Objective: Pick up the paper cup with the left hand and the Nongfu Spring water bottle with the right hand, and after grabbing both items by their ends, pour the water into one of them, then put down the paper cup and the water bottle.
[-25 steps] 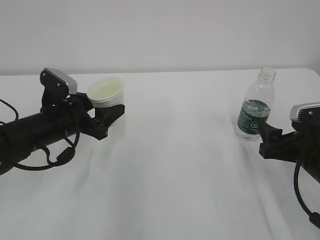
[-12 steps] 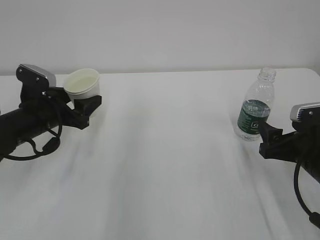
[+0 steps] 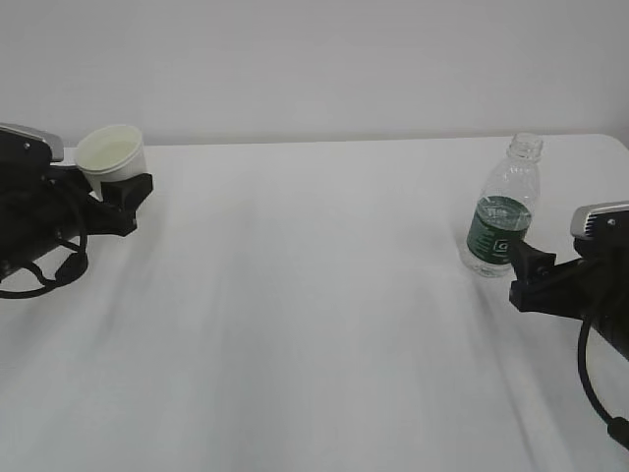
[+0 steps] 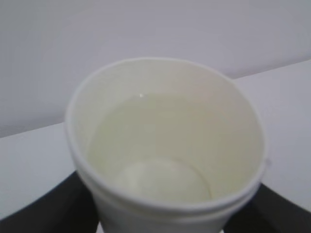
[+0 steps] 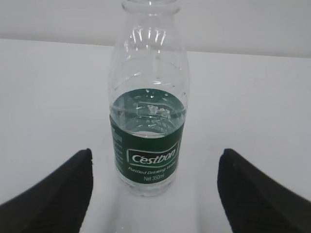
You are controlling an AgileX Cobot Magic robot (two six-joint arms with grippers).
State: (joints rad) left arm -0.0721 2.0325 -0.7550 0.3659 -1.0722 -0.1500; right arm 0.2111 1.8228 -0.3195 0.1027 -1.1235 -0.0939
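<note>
A plain white table [image 3: 324, 324] runs back to a pale bare wall; nothing else lies on the surface. At the far left, the left gripper [image 3: 110, 194] is clamped around the lower body of the paper cup [image 3: 111, 155], its black fingers [image 4: 39, 213] showing on either side beneath the cup in the left wrist view; the cup is upright, mouth up, with clear water [image 4: 155, 145] pooled inside. On the right, the Cestbon water bottle [image 3: 503, 208] stands upright and capless on the table, its level sitting at the top of the green label band; the right gripper [image 3: 529, 273] waits just on the near side of it, jaws spread wide and released, the bottle centred between the two fingertips [image 5: 53, 194] but untouched.

The cup is likely light and thin-walled, so a hard squeeze would buckle it and spill; a hold low on the body, below the rolled rim, looks safest. The bottle probably feels heavier with water in it, smooth and a little slippery, and its soft ribbed plastic will dent; the label band offers the firmest place to grasp.
</note>
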